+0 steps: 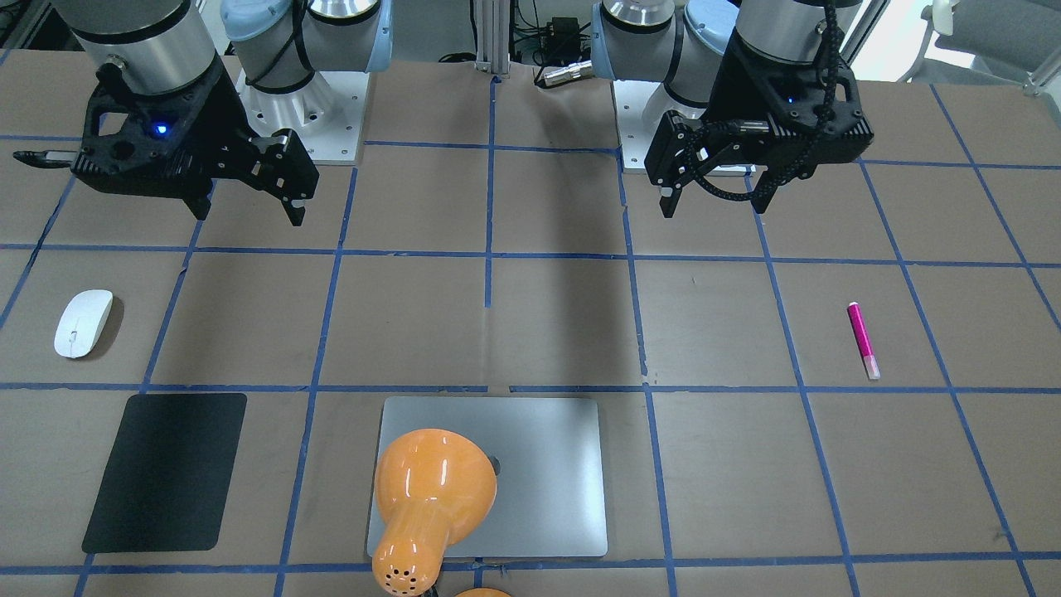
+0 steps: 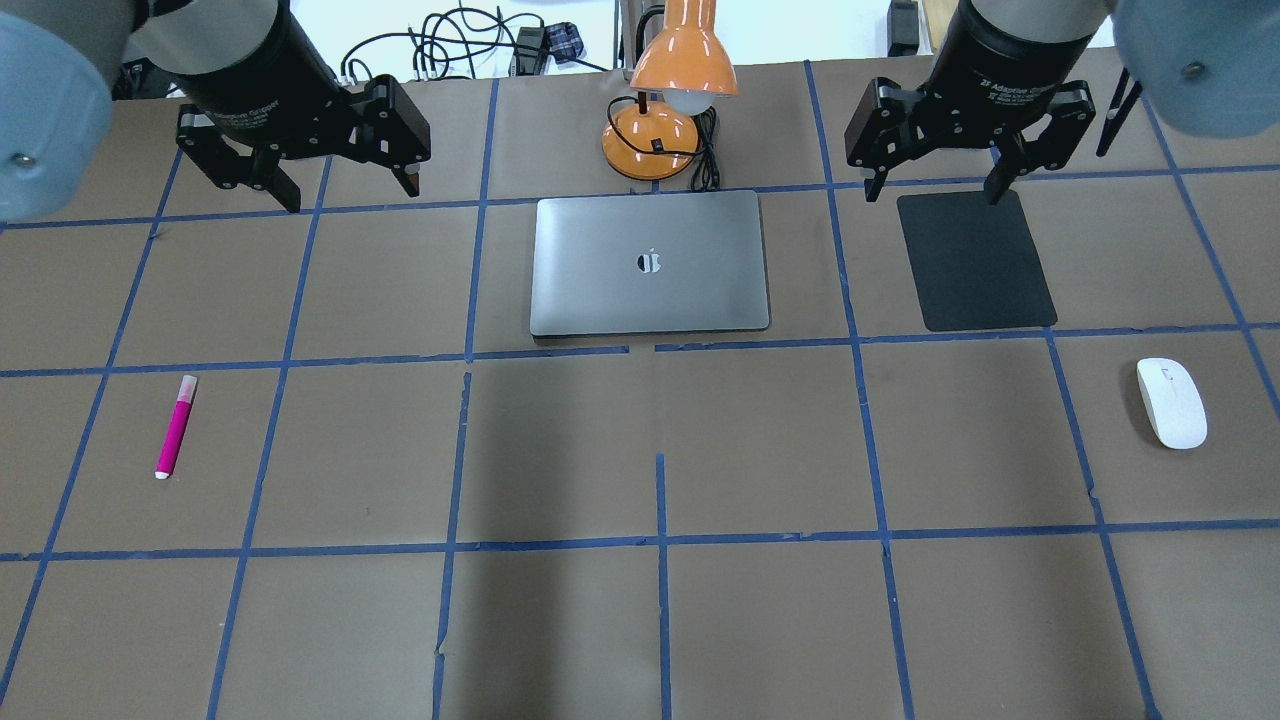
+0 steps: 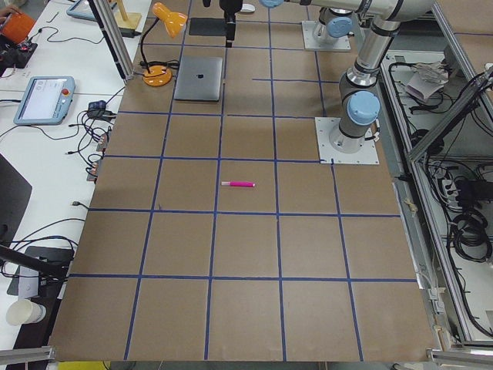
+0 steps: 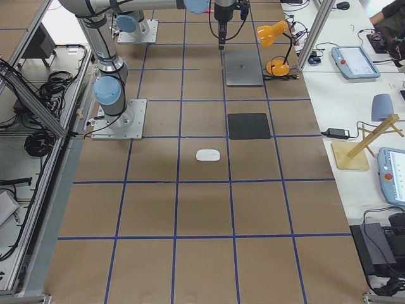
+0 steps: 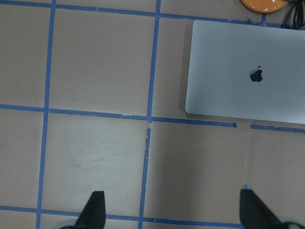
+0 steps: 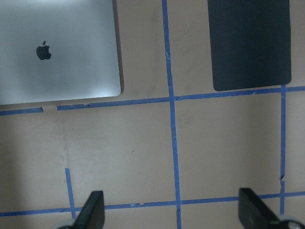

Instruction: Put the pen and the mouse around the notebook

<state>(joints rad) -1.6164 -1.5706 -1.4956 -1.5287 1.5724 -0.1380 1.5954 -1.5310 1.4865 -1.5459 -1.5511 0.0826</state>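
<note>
The magenta pen (image 2: 176,426) lies flat on the table's left side, far from the silver-grey notebook (image 2: 600,270), which lies closed at the back centre. At the right side rests the white mouse (image 2: 1171,402). My left gripper (image 2: 350,198) hangs open and empty above the table left of centre, to the right of the pen (image 1: 862,340). In front of the black mat my right gripper (image 2: 934,196) hovers, open with nothing in it, left of the mouse (image 1: 83,323). The left wrist view shows the notebook (image 5: 243,71) ahead to the right; in the right wrist view the notebook (image 6: 57,52) lies ahead to the left.
A thin black mat (image 2: 975,260) lies right of the notebook. An orange desk lamp (image 2: 685,60) stands behind the notebook, its shade leaning over it. Blue tape lines grid the brown table. Benches with devices flank the table's far edge.
</note>
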